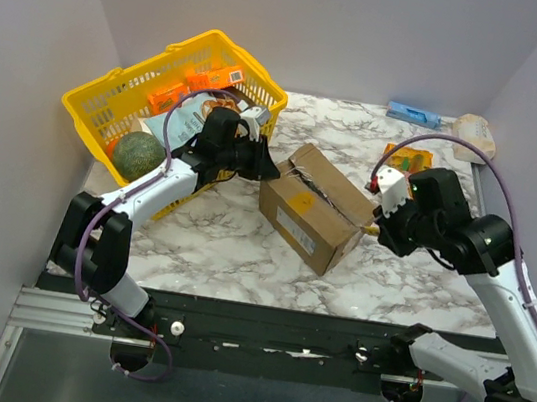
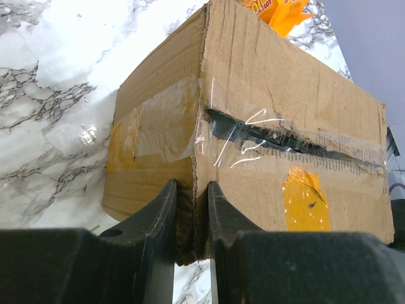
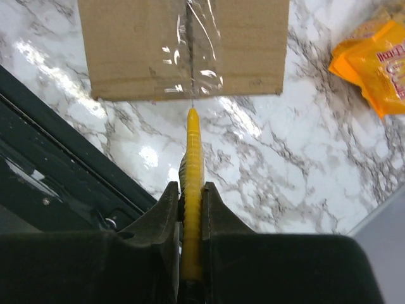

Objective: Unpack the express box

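The brown cardboard express box (image 1: 313, 206) lies at an angle mid-table, with a yellow sticker (image 1: 301, 202) on top and a white label (image 1: 296, 232) on its near side. My left gripper (image 1: 266, 168) is shut on the box's left corner edge, which the left wrist view (image 2: 192, 185) shows pinched between the jaws. The top tape seam (image 2: 278, 140) is slit open. My right gripper (image 1: 378, 228) is shut on a yellow cutter (image 3: 192, 164). The cutter's tip sits just short of the taped seam on the box's right end (image 3: 190, 69).
A yellow plastic basket (image 1: 92, 99) stands at the back left and holds a green melon (image 1: 138, 154) and orange packs. An orange snack packet (image 1: 406, 161), a blue item (image 1: 412, 113) and a beige bag (image 1: 475, 136) lie at the back right. A black rail (image 1: 271, 318) runs along the near edge.
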Available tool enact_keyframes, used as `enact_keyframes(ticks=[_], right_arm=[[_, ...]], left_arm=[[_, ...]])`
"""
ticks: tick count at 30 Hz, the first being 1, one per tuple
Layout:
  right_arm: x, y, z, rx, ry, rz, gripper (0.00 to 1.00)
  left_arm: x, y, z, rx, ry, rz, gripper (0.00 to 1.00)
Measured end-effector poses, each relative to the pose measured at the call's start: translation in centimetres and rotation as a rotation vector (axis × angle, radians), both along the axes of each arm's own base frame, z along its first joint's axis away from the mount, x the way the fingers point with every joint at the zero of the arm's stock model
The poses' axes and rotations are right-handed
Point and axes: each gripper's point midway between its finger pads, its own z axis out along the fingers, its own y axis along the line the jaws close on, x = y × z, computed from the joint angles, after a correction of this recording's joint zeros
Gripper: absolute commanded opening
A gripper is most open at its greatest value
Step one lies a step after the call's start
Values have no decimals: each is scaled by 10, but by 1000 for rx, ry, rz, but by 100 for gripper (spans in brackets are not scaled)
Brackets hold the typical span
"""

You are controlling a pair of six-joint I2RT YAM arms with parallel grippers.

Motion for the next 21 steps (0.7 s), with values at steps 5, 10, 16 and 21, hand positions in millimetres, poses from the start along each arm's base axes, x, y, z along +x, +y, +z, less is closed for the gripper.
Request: enact_keyframes(ticks=[5, 10, 16, 21], right_arm=[[-10, -23, 16, -29, -45, -54, 0], [-2, -37, 3, -35, -83, -152, 0], [18, -50, -70, -142, 69, -293, 0], [36, -42, -75, -98, 42, -327, 0]], left_arm=[[-1, -2, 1, -1, -13, -24, 29], [-4, -6, 9, -29, -27, -100, 53], [-3, -14, 59, -26, -184, -227, 54], [-4, -1, 74, 61, -301, -233, 53]])
